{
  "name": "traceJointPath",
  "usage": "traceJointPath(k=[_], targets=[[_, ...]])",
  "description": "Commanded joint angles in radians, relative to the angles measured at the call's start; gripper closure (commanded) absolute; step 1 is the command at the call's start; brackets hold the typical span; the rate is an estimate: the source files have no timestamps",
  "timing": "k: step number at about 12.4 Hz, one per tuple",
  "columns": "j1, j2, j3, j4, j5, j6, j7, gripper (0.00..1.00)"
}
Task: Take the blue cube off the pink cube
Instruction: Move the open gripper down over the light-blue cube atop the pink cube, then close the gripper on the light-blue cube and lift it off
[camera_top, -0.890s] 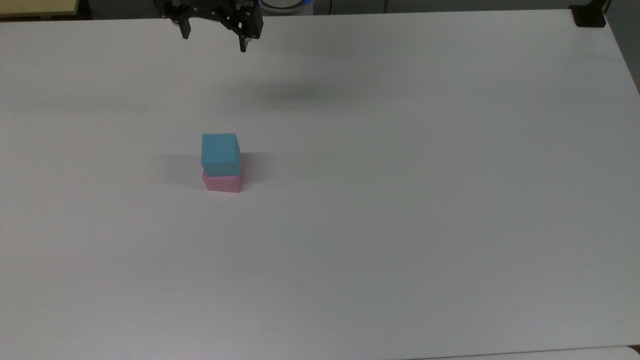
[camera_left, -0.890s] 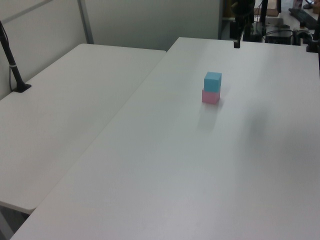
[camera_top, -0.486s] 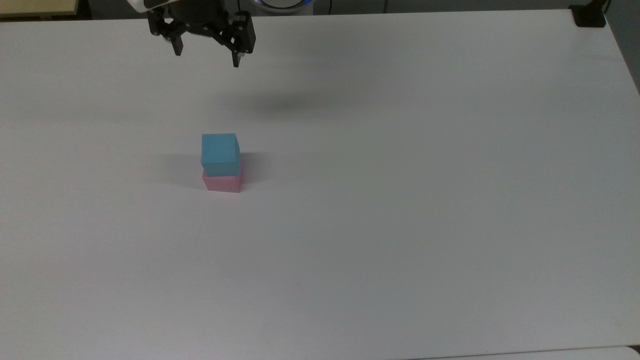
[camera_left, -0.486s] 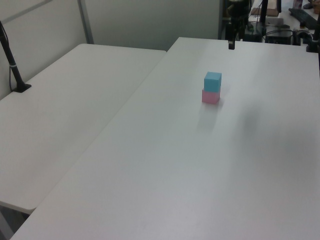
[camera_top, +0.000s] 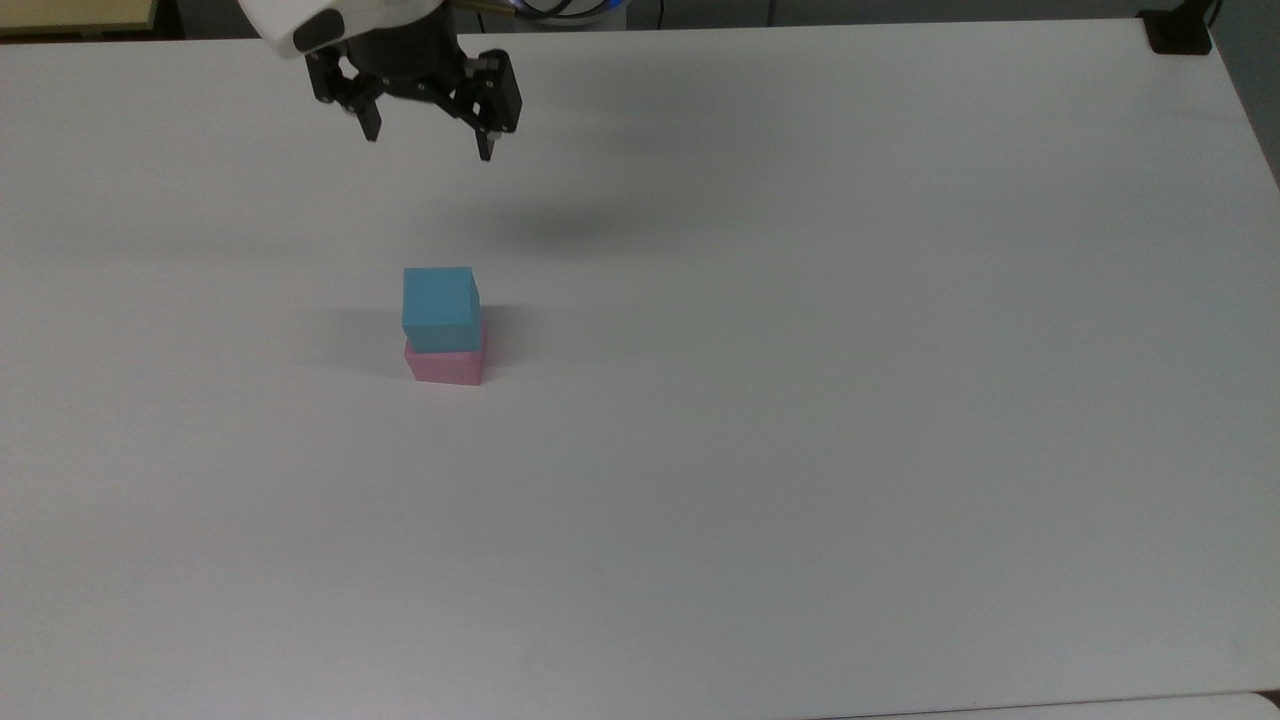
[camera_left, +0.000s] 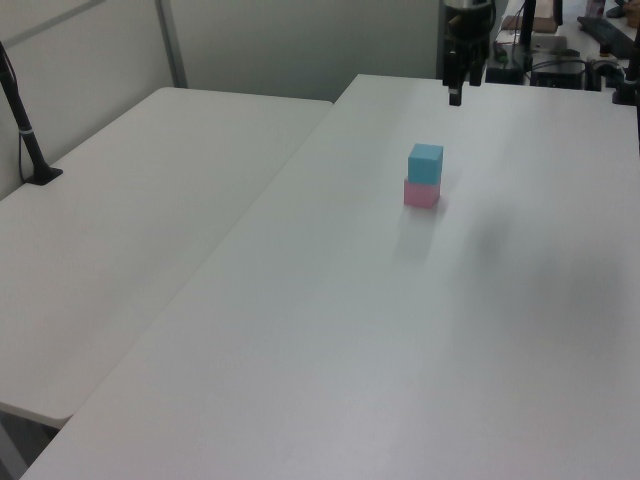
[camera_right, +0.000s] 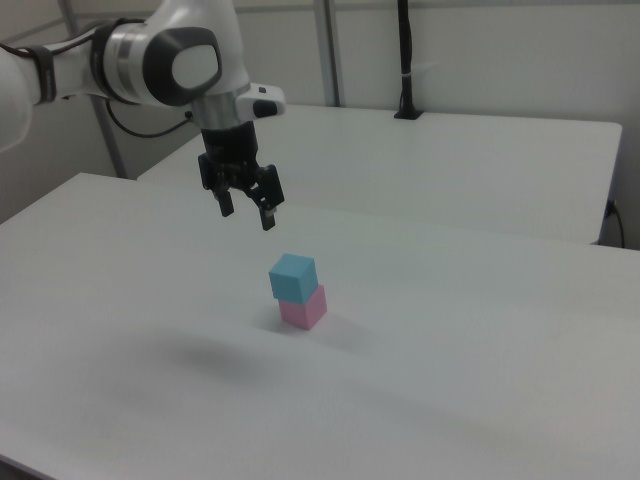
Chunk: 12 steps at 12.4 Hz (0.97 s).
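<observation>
On a bare white table (camera_top: 800, 450), with a second white table (camera_right: 480, 160) beside it, the blue cube (camera_top: 439, 306) sits atop the pink cube (camera_top: 445, 366) while the gripper (camera_top: 428, 146) hangs above, fingers spread, empty.

- Blue cube (camera_top: 440, 306): matt, foam-like, plain faces, no sheen.
- Pink cube (camera_top: 445, 366): same matt foam look, faint specks.
- Table (camera_top: 800, 400): smooth white top, dull satin finish, soft shadows.
- My gripper (camera_right: 247, 212): black, hard plastic or metal; cannot tell which.
- My arm shell (camera_right: 165, 55): glossy white plastic.
</observation>
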Motion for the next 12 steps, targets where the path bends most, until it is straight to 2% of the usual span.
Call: traceJointPath(k=[1, 3, 6, 10, 11, 12], targets=[[0.0, 0.069, -0.006, 0.01, 0.028, 0.095, -0.025, 0.0], [0.0, 0.117, -0.029, 0.005, 0.028, 0.162, -0.066, 0.0], [0.0, 0.23, -0.036, 0.007, 0.017, 0.268, -0.146, 0.0], [0.011, 0.291, -0.039, 0.005, 0.016, 0.311, -0.183, 0.0], [0.011, 0.288, -0.039, 0.002, 0.016, 0.313, -0.187, 0.19], [0.011, 0.28, -0.039, 0.004, 0.017, 0.307, -0.198, 0.6]])
